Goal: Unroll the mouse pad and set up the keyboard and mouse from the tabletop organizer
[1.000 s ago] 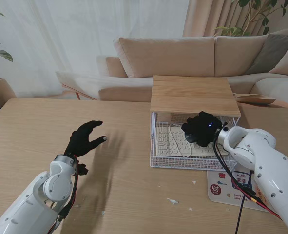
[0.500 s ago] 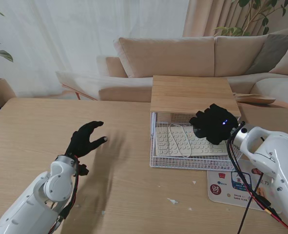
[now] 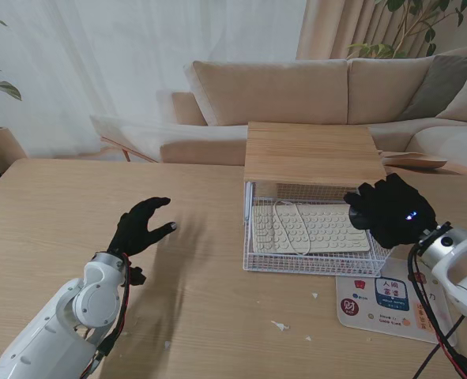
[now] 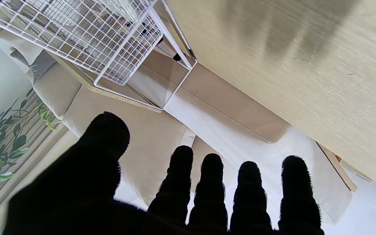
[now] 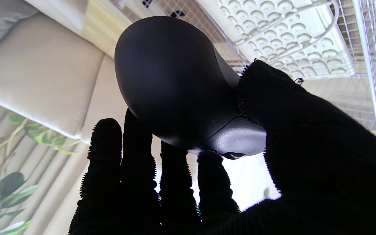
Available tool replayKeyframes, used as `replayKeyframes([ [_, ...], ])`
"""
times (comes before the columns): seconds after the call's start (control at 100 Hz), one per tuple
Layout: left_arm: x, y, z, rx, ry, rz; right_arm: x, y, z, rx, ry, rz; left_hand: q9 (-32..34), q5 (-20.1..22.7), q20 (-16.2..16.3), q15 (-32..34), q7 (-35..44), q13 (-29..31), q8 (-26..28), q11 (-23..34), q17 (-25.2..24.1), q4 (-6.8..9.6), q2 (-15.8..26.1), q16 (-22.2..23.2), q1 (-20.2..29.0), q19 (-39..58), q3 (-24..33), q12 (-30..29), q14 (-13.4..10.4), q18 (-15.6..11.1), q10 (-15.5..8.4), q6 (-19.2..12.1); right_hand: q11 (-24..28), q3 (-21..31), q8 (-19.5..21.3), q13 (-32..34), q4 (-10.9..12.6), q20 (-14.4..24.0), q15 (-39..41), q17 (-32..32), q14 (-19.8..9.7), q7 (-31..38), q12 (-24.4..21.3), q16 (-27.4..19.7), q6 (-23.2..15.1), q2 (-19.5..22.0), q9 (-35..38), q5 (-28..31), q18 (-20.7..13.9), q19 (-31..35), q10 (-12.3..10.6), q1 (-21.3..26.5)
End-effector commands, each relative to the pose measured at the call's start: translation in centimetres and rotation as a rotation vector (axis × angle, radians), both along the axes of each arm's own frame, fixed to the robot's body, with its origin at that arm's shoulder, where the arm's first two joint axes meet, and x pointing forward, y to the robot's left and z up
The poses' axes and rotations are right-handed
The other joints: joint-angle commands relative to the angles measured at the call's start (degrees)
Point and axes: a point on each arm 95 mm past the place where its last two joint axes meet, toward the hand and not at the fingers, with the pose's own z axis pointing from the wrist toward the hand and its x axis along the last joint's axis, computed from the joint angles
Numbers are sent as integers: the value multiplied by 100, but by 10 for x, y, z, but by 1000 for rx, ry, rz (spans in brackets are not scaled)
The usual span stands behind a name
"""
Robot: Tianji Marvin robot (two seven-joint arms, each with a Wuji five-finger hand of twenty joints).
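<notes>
My right hand (image 3: 391, 209) is shut on a black mouse (image 5: 171, 81), held in the air just right of the organizer's front right corner. From the stand the gloved hand hides most of the mouse. A white keyboard (image 3: 308, 229) with a looped white cable (image 3: 284, 225) lies inside the white wire basket (image 3: 312, 267) under the organizer's wooden top (image 3: 312, 154). My left hand (image 3: 138, 225) hovers open over the bare table at the left, fingers (image 4: 207, 192) spread. A flat white printed mat (image 3: 379, 304) lies nearer to me, to the right of the basket.
The wire basket's corner (image 4: 162, 62) shows in the left wrist view. A beige sofa (image 3: 296, 95) stands beyond the table's far edge. Small white scraps (image 3: 279, 324) lie on the wood (image 3: 217, 300) nearer to me than the organizer.
My right hand has drawn the mouse out of the wire basket and carried it to the right, uncovering the keyboard. The left hand has barely moved.
</notes>
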Motion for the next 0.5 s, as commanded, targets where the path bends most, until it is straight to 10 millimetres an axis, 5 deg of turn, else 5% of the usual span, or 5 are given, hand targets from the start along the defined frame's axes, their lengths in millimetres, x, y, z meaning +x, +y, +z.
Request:
replayKeyframes([
  [0.0,-1,-5,1,-3,10,-11,-8,-4,-7,-5,8,-25,-138,55,-98,-71,-111,-195,-40,-112,-45,254,70,93,125,-167,-19,-72,-43,50,98,-3,633,1163,-7,676,187,78,993,89,-158,310,315,212,-91,437,410,296,-52,251,-171,1230],
  [0.49,-1,-6,-1,-2,14,-15,-61,-33,-38,-20,-32,-224,-137,53,-97,-75,-115,-193,-42,-115,-45,254,69,92,124,-167,-29,-74,-55,50,102,-2,586,1096,-27,648,200,85,982,58,-134,216,357,239,-34,492,410,319,-24,242,-105,1232],
])
